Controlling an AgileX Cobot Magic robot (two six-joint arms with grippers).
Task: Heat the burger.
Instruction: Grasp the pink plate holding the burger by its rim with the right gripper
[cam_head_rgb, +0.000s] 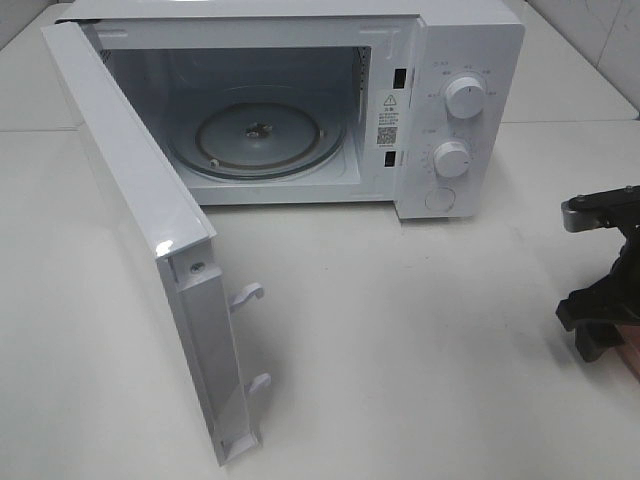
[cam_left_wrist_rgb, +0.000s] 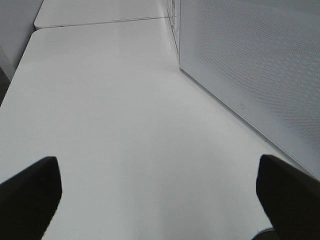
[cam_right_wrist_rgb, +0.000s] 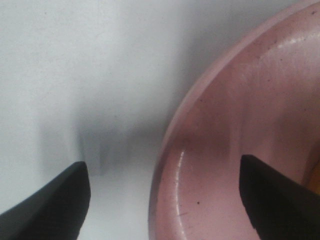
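Microwave (cam_head_rgb: 440, 110) stands at the back of the worktop (cam_head_rgb: 420, 340), its door (cam_head_rgb: 150, 230) swung fully open toward the left. The glass turntable (cam_head_rgb: 255, 135) sits in the cavity.

Left hand (cam_left_wrist_rgb: 157, 165): fingers spread wide, nothing between them, low over bare worktop just beside the door's dotted outer face.

Right hand (cam_right_wrist_rgb: 162, 162): at the far right edge of the worktop, fingers spread and straddling the rim of the pink plate (cam_right_wrist_rgb: 250, 100). One finger is over the plate's inside, the other over the worktop. No pinch on the rim is visible.

Burger (cam_right_wrist_rgb: 316, 179): only a thin golden sliver shows at the frame edge, on the plate beside the inner finger. It is probably the bun, but too little shows to be sure.
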